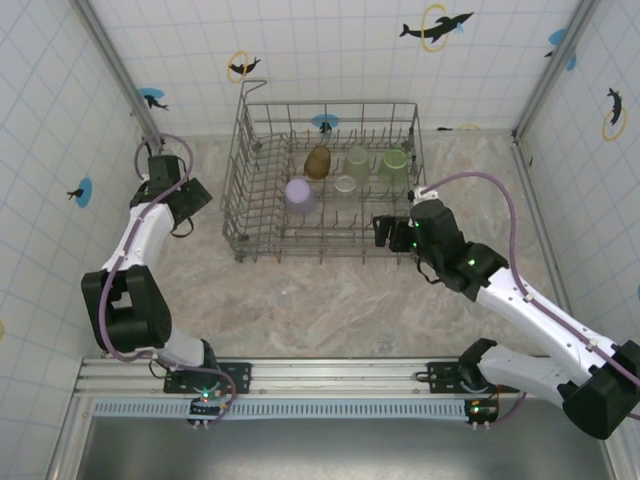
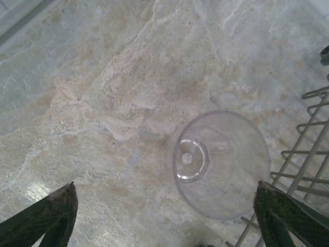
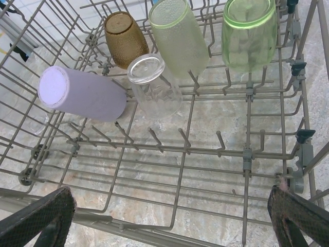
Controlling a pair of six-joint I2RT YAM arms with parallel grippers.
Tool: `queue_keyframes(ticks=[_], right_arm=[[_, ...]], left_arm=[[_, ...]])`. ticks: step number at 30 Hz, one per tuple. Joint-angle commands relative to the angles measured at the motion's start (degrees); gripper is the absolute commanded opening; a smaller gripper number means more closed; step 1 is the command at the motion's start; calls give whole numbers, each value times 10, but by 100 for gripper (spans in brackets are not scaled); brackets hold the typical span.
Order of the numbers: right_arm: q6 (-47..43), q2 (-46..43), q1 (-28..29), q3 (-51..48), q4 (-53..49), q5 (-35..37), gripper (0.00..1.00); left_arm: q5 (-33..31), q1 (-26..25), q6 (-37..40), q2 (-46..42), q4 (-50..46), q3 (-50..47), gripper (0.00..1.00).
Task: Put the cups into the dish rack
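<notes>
Hovering the left gripper (image 2: 164, 184) over the marbled table (image 2: 103, 77), fingers spread wide and clamping nothing. Looking almost straight down the open mouth of a loose clear cup (image 2: 221, 164) in the lower right of the left wrist view, its small base showing through toward the left, so the long axis is running roughly along the line of sight and tipping slightly leftward. Sitting off-centre in the gap: rim just beside the finger at lower right, well apart from the finger at lower left. Resting outside the dish rack (image 2: 308, 149), just beside its wires at the right edge of the frame.

Hanging the right gripper (image 1: 392, 232) at the rack's lower right corner in the top view, jaws likewise apart and empty. Facing five loaded cups in the right wrist view: lavender cup (image 3: 82, 94), amber cup (image 3: 126, 38), second clear cup (image 3: 154, 85), two green cups (image 3: 180, 36).

Judging the left arm far nearer the loose cup. Probably needing a small shift toward the frame's right to centre the cup before closing.
</notes>
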Motion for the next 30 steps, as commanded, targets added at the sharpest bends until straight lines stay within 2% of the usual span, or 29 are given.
queue_keyframes(ticks=[1, 6, 14, 19, 23, 24, 26, 30], right_arm=[[6, -9, 6, -7, 6, 9, 100], [10, -16, 11, -6, 1, 12, 100], [13, -25, 17, -1, -4, 22, 100], [14, -25, 20, 6, -12, 24, 100], [16, -28, 24, 11, -17, 27, 100], [16, -29, 25, 12, -17, 28, 100], [16, -29, 27, 14, -17, 31, 100], [13, -22, 29, 21, -17, 31, 100]], left_arm=[[15, 6, 11, 18, 15, -13, 84], [41, 5, 13, 44, 24, -18, 73], [49, 5, 16, 72, 38, -23, 55], [54, 5, 17, 94, 46, -23, 47], [53, 5, 21, 112, 45, -16, 29], [53, 6, 21, 115, 43, -15, 21], [46, 7, 22, 115, 41, -11, 0], [28, 9, 20, 97, 39, -7, 0]])
